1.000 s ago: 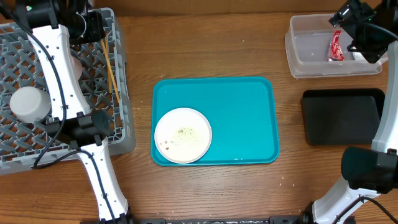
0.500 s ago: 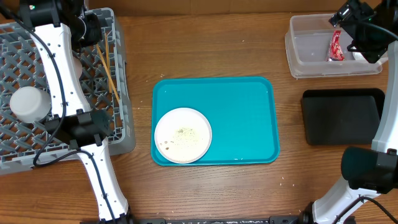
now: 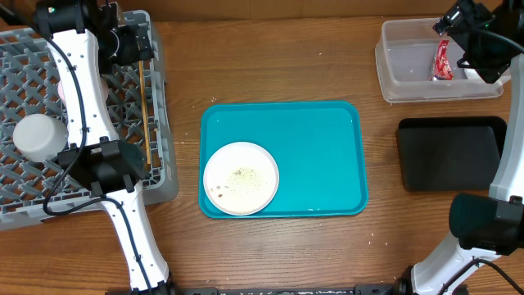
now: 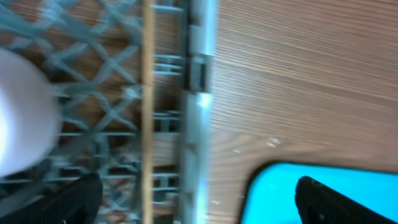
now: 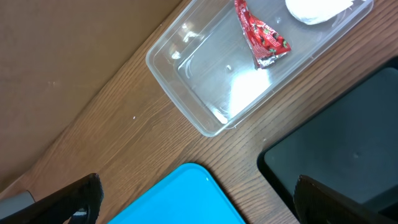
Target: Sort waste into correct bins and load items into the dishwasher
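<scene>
We reckon the chopsticks [image 4: 147, 112] loaded, lying in the dish rack [image 4: 193, 93] between the wide-open, empty fingers of our left gripper [image 4: 199, 198]; the right gripper [image 5: 198, 199] gapes empty above the clear tub [image 5: 205, 87], so next comes the crumbed plate [image 3: 241, 178], well apart from both.

Dish rack [image 4: 198, 130] and chopstick [image 4: 147, 124] blurred in left wrist view, napkin [image 5: 317, 9] cut off by top edge in right wrist view

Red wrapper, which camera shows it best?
Right wrist view: the red wrapper appears large and whole inside the clear tub. Overhead shows it only small, in the same tub. Left wrist view does not show it.
</scene>
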